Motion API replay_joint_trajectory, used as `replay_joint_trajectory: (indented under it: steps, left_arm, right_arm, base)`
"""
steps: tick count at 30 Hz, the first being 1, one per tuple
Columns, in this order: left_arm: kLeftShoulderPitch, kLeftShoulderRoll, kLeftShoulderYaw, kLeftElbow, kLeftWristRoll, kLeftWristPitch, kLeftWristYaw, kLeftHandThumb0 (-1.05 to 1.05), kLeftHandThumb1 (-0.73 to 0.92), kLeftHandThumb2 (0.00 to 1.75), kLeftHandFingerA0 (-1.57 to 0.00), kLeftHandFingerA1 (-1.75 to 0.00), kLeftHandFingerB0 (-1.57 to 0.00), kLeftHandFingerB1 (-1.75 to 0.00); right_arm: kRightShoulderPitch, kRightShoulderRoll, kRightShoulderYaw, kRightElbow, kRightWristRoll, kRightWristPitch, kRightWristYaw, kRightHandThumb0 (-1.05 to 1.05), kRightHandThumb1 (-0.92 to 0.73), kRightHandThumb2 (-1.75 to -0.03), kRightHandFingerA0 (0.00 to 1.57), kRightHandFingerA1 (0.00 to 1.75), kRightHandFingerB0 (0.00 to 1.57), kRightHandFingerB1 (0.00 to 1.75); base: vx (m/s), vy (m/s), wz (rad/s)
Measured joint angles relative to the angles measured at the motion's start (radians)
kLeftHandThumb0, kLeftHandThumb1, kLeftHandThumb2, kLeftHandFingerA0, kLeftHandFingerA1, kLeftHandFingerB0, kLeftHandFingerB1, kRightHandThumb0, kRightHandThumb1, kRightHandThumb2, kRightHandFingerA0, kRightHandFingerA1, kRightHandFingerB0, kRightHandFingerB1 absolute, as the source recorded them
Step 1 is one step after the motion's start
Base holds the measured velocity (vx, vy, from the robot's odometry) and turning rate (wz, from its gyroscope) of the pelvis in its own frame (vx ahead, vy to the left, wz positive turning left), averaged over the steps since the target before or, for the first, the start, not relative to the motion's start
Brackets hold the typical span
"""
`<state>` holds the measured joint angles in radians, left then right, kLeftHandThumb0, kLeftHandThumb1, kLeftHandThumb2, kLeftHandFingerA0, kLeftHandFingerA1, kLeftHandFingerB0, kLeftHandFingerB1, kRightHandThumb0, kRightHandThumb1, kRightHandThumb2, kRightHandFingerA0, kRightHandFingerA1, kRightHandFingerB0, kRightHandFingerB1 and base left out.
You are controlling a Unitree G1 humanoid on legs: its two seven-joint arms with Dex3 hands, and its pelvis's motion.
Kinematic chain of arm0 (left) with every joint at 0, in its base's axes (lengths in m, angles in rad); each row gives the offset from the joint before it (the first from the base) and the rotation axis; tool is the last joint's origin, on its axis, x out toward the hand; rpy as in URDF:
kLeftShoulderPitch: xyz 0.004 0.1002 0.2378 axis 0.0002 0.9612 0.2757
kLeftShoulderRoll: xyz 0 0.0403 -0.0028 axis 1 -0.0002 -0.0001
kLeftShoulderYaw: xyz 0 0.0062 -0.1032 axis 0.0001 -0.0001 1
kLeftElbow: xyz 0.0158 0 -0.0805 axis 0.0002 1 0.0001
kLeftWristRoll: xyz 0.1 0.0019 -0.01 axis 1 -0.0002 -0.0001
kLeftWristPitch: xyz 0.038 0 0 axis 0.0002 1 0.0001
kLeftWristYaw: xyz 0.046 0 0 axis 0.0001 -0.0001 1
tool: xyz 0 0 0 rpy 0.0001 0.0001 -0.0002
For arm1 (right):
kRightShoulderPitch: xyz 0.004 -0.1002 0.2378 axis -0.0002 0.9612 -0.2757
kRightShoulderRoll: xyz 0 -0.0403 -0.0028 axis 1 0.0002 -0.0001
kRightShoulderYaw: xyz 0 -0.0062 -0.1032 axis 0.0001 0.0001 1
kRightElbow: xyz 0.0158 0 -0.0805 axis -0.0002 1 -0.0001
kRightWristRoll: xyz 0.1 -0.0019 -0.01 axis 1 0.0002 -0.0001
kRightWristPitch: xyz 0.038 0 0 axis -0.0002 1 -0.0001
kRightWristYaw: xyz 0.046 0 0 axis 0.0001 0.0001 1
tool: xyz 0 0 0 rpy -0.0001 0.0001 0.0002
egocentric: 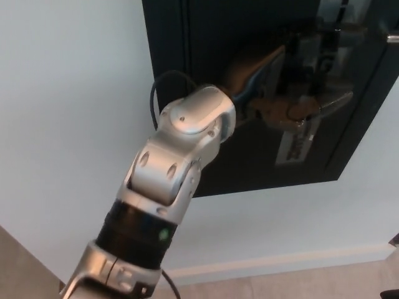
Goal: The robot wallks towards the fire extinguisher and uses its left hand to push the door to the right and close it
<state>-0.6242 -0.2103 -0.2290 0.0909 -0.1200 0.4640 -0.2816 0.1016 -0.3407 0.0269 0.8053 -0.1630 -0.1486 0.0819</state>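
Left arm (168,187) is mostly brushed silver metal in chunky rounded segments, with small dark screw holes dotted on the casings. A rounded silver wrist housing (196,121) tops it, catching a pale highlight. Lower down sits a glossy black cylindrical band (136,233) with a small green light (163,235). A thin black cable (163,87) loops out beside the wrist housing. Below the band, a silver segment (109,277) with screw holes and seams.
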Motion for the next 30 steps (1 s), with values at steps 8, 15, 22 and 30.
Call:
replay_joint_trajectory:
  steps: [8, 15, 22, 30]
  left_arm:
    - [0.227, 0.021, -0.030, -0.276, -0.013, 0.001, 0.002, -0.59, 0.55, 0.57, -0.16, -0.45, -0.21, -0.34]
    - [0.411, 0.069, -0.128, -0.550, -0.030, 0.002, -0.006, -0.54, 0.53, 0.56, -0.47, -0.58, -0.49, -0.43]
    - [0.671, 0.225, -0.201, -0.809, -0.021, -0.018, -0.019, -0.46, 0.55, 0.56, -0.48, -0.61, -0.49, -0.49]
    - [1.037, 0.340, -0.092, -0.874, -0.027, -0.097, -0.058, -0.43, 0.55, 0.55, -0.53, -0.57, -0.48, -0.44]
  right_arm:
    - [0.008, 0.001, 0.001, 0.010, 0.001, -0.010, 0.000, -0.58, -0.46, -0.55, 0.35, 0.68, 0.38, 0.43]
    - [0.006, 0.002, 0.007, 0.010, -0.001, -0.011, 0.000, -0.58, -0.45, -0.55, 0.35, 0.65, 0.39, 0.41]
    - [0.005, 0.008, 0.009, 0.012, -0.002, -0.012, 0.000, -0.59, -0.35, -0.75, 0.37, 0.68, 0.35, 0.50]
    - [0.002, 0.014, 0.010, 0.012, -0.001, -0.011, 0.000, -0.62, -0.44, -0.54, 0.40, 0.68, 0.39, 0.39]
  base:
    - [0.01, 0.000, 0.02]
    - [0.00, 0.000, 0.01]
    - [0.00, 0.000, 0.00]
    - [0.00, 0.000, 0.00]
